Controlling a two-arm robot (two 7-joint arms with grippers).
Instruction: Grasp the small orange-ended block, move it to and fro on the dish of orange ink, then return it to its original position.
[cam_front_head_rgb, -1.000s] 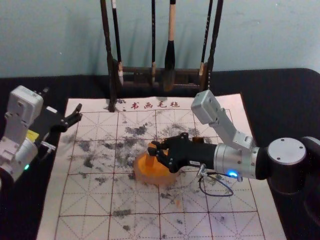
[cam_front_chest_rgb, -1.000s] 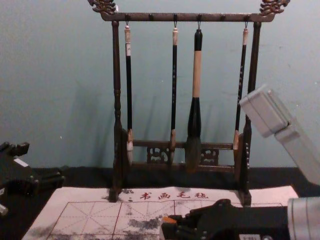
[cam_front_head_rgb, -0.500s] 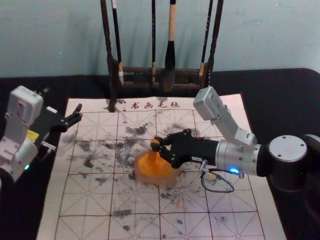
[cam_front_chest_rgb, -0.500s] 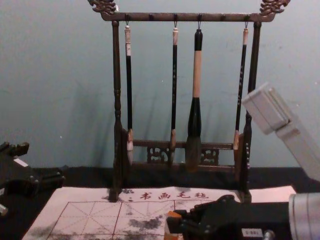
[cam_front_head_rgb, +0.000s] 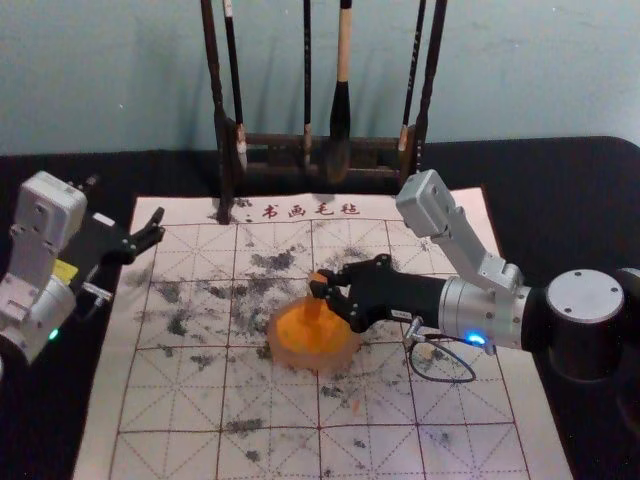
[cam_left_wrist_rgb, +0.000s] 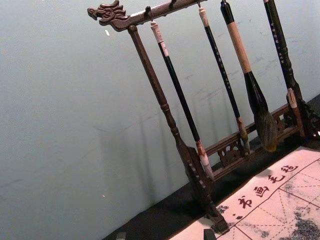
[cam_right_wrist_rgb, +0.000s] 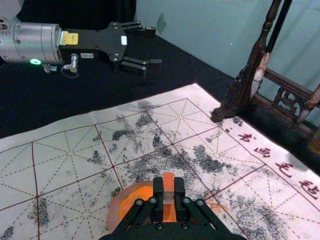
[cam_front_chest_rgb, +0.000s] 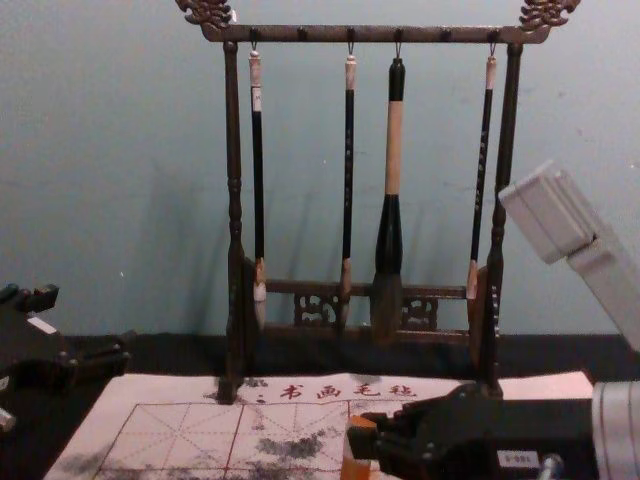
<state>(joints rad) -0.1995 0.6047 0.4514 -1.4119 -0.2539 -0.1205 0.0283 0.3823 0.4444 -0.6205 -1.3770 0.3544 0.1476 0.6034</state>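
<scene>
From where I stand, the grasp is done: the right gripper (cam_right_wrist_rgb: 168, 187) is closed on the small orange-ended block (cam_right_wrist_rgb: 168, 181), which stands roughly upright with its lower part over the ink dish (cam_front_head_rgb: 346, 353), though I can't tell whether its end touches the orange ink (cam_front_head_rgb: 298, 333). I'd judge the to-and-fro dabbing is the step in hand, how much of it remains I can't say, and the return to its original place is left to do. The left gripper (cam_right_wrist_rgb: 153, 48) idles with fingers spread beside the calligraphy felt (cam_front_head_rgb: 165, 410).
</scene>
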